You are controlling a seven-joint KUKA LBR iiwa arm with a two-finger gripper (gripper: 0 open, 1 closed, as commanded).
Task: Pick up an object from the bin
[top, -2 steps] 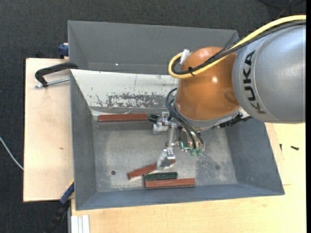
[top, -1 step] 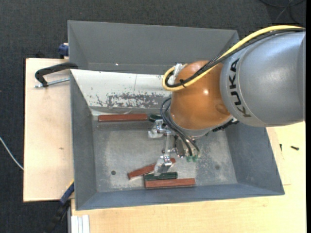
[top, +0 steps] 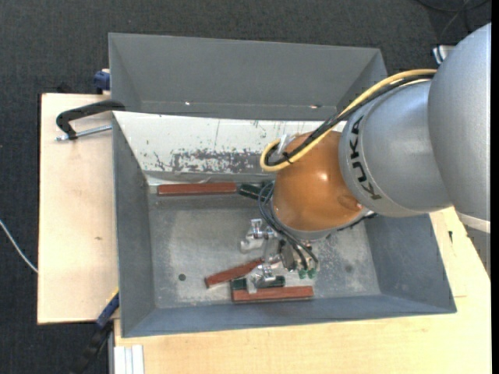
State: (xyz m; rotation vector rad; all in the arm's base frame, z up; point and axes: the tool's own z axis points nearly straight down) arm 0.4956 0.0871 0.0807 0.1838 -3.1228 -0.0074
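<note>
Gripper (top: 269,269) is low at the end of the slanted red-brown bar (top: 231,275) near the bin (top: 132,232) front — open or shut, I can't tell. Best to centre on the bar, then close squarely.

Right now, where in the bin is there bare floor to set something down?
The left half of the bin floor is bare, between the brown bar at the back wall and the brown stick in front. A smaller patch lies right of the gripper. It is crowded at front middle, around the gripper.

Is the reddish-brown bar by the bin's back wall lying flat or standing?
Lying flat: the reddish-brown bar stretches lengthwise on the bin floor against the back wall, apart from the gripper.
</note>
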